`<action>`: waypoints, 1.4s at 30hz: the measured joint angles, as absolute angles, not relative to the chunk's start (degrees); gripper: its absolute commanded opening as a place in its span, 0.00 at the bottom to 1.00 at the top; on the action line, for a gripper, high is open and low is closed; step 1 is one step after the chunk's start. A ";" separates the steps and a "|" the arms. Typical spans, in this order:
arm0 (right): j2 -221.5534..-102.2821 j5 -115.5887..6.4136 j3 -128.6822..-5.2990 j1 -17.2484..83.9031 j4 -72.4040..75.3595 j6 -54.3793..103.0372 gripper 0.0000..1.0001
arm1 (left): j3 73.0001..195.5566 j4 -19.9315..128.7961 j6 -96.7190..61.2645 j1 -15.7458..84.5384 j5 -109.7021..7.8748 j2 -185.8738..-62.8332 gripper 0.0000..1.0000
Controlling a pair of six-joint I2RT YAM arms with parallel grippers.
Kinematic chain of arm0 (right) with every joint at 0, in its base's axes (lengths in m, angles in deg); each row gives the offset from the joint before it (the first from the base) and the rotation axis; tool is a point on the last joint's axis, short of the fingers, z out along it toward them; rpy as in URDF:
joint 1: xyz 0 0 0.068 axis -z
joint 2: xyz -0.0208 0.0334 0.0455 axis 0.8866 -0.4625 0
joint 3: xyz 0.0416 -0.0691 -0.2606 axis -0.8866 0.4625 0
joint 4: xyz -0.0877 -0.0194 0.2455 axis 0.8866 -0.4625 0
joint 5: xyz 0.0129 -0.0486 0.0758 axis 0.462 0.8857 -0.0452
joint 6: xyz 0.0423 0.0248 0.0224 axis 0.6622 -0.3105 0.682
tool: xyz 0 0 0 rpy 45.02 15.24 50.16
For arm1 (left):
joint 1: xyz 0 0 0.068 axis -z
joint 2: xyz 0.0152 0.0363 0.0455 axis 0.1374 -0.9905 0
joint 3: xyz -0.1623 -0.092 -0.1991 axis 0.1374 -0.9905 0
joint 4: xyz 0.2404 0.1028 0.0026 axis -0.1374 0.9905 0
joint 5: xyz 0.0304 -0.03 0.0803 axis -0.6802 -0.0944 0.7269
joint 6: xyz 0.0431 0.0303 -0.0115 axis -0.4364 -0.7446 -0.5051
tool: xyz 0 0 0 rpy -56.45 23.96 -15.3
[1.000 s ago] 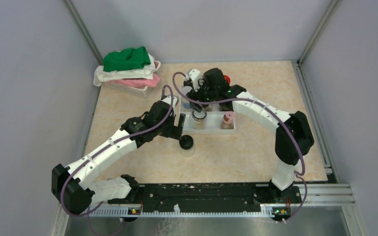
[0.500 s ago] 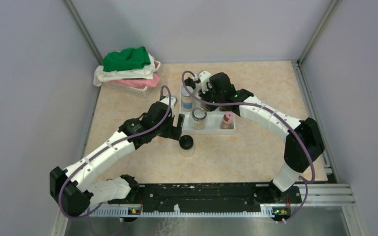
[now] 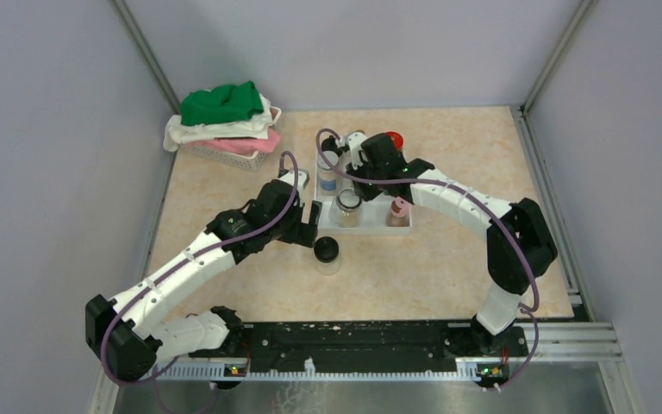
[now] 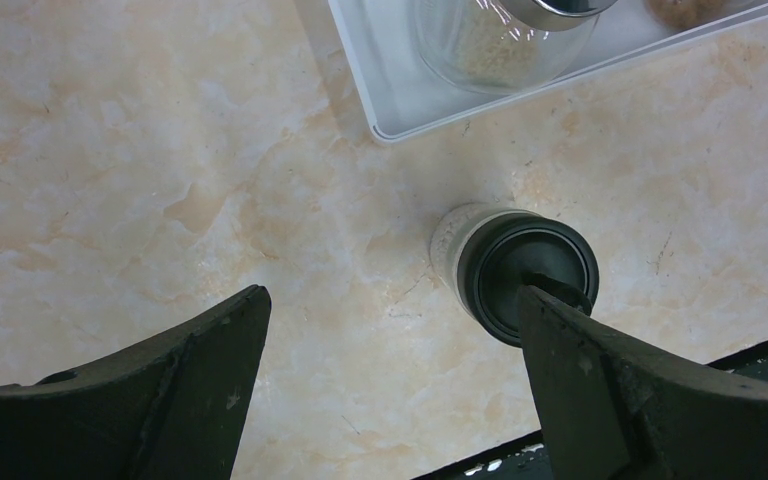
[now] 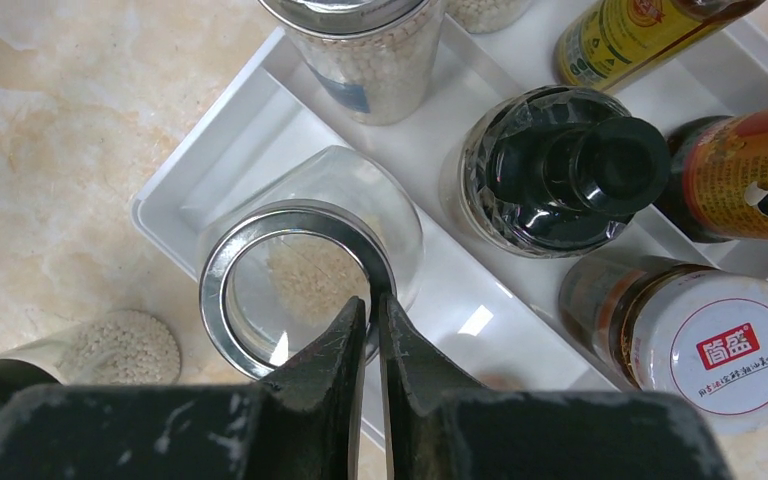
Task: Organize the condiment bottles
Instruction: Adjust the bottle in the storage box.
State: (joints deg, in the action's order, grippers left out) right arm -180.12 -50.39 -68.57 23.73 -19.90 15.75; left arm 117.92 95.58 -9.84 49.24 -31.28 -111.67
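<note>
Change over the last second: my right claw [image 5: 372, 300] has gone from wide apart to drawn together, leaving only a thin slit between the fingers with nothing visible in it. It hangs over the white tray [image 5: 480, 310], tips at the 3 o'clock edge of the silver-lidded jar [image 5: 295, 285]; contact with that rim cannot be confirmed. In the overhead view my right wrist has shifted off the rear of the tray, uncovering the red cap [image 3: 394, 138] at 1 o'clock of the wrist. Meaning: the right claw carries no bottle. The black-nozzled bottle [image 5: 570, 170], the white-red capped bottle [image 5: 715, 345] and the amber bottle [image 5: 630, 35] all stand in the tray, so I judge that side's placement complete. My left claw [image 4: 390, 295] remains fully apart above the table [image 4: 110, 150]. The black-capped jar [image 4: 520, 275] stands upright on the table outside the tray, at 7 o'clock of the silver-lidded jar and just off the tray's near edge. It sits at the 3 o'clock end of the left claw's gap, partly behind that finger. It appears to be the only visible bottle left outside the tray, and the left claw would need centring before closing on it.
</note>
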 measured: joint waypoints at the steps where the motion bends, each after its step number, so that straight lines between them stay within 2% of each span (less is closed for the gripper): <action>1: -180.12 -50.19 -68.57 23.73 -19.90 15.89 0.10 | 117.90 95.58 -9.84 49.24 -31.28 -111.67 0.99; 15: -177.32 -43.94 -64.96 23.73 -20.91 16.30 0.10 | 117.68 95.56 -9.76 49.24 -31.30 -111.67 0.99; 26: -176.14 -44.92 -63.52 23.73 -21.48 16.28 0.09 | 117.68 95.56 -9.73 49.24 -31.32 -111.67 0.99; 42: -184.78 -51.00 -75.43 19.84 -22.26 16.28 0.10 | 117.48 95.56 -9.73 49.24 -31.28 -111.67 0.99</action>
State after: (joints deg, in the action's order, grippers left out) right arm -184.78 -51.00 -75.43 19.84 -22.26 16.28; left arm 117.48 95.56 -9.73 49.24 -31.28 -111.67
